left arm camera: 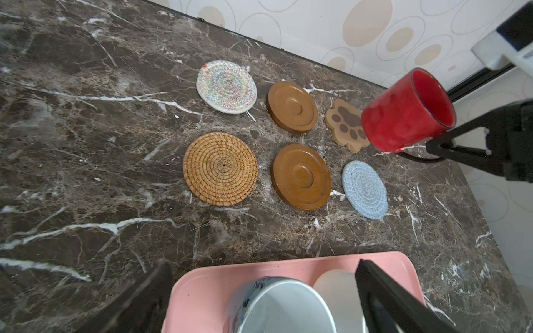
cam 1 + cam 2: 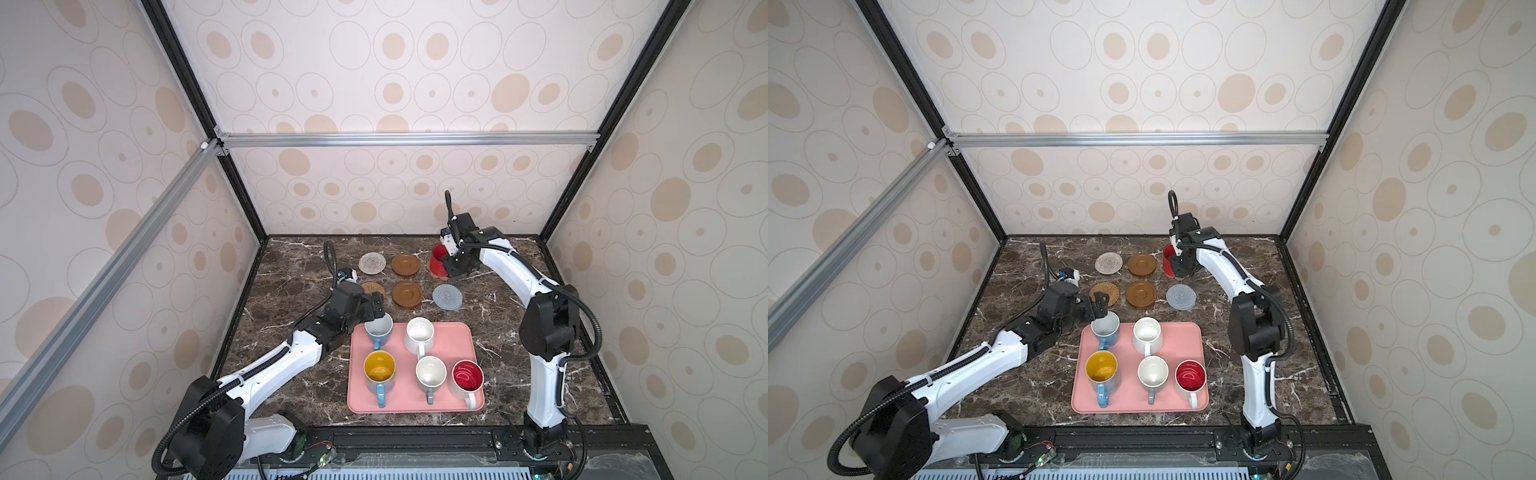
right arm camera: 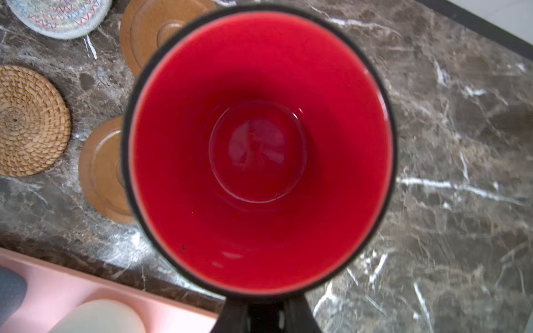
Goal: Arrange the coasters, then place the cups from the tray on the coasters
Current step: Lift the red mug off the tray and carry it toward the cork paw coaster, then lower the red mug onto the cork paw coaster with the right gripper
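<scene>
Six coasters lie in two rows behind the pink tray: grey-white woven, two brown discs, tan rattan, pale blue and paw-shaped. My right gripper is shut on the handle of the all-red cup, which hangs tilted just above the paw coaster. My left gripper is open, its fingers in the air above the blue cup with white inside at the tray's far left corner. The tray also holds a yellow-inside cup, two white cups and a red-inside cup.
The dark marble table is boxed in by patterned walls at the back and both sides, with black frame posts at the back corners. The right arm's elbow stands just right of the tray.
</scene>
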You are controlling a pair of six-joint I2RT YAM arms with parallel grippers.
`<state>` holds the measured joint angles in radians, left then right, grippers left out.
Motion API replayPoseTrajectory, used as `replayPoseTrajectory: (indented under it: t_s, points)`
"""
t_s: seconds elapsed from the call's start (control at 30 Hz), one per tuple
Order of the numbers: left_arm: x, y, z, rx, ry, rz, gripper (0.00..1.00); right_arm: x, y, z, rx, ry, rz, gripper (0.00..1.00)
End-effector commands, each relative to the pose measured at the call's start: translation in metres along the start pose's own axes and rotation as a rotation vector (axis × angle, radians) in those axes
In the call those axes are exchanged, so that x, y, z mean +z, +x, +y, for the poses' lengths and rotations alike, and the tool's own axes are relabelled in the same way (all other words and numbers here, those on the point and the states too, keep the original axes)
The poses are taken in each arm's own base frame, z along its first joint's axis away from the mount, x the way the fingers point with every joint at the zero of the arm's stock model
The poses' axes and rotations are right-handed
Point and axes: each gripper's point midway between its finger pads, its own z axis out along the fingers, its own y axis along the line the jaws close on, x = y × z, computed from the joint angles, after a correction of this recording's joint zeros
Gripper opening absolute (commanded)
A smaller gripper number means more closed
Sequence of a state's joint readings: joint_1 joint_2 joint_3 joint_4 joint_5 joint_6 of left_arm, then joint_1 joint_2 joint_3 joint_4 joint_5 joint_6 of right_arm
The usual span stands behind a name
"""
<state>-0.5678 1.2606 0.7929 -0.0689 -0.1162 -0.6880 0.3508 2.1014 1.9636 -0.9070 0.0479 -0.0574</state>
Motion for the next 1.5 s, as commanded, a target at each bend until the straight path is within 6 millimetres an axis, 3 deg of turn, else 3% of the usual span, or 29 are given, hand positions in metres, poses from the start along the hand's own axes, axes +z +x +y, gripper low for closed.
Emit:
replayPoseTrajectory:
  t_s: [0.0,0.4,0.57,0.67,0.7,0.83,1.47]
  points:
    - [-0.003,-0.016,-0.008,0.006,0.015,-0.012,1.00,-0.002,-0.022,-0.003,-0.087,-0.021,-0.044,0.05]
    - [-0.004,-0.020,0.006,-0.015,-0.002,-0.021,1.00,0.021,-0.051,-0.018,-0.127,-0.018,-0.054,0.05]
    - [-0.002,-0.017,0.010,-0.025,-0.006,-0.007,1.00,0.032,-0.049,-0.031,-0.106,-0.013,-0.037,0.05]
    - [0.000,-0.018,0.010,-0.037,-0.001,-0.008,1.00,0.038,-0.047,-0.028,-0.097,-0.029,-0.027,0.05]
    - [0.001,-0.018,0.009,-0.040,0.003,-0.009,1.00,0.040,-0.044,-0.042,-0.073,-0.022,-0.021,0.05]
    - [0.003,-0.022,0.006,-0.048,0.014,-0.016,1.00,0.046,-0.040,-0.049,-0.064,-0.026,-0.008,0.05]
    - [0.010,-0.016,0.005,-0.062,0.026,0.009,1.00,0.057,-0.039,-0.048,-0.040,-0.061,-0.010,0.06]
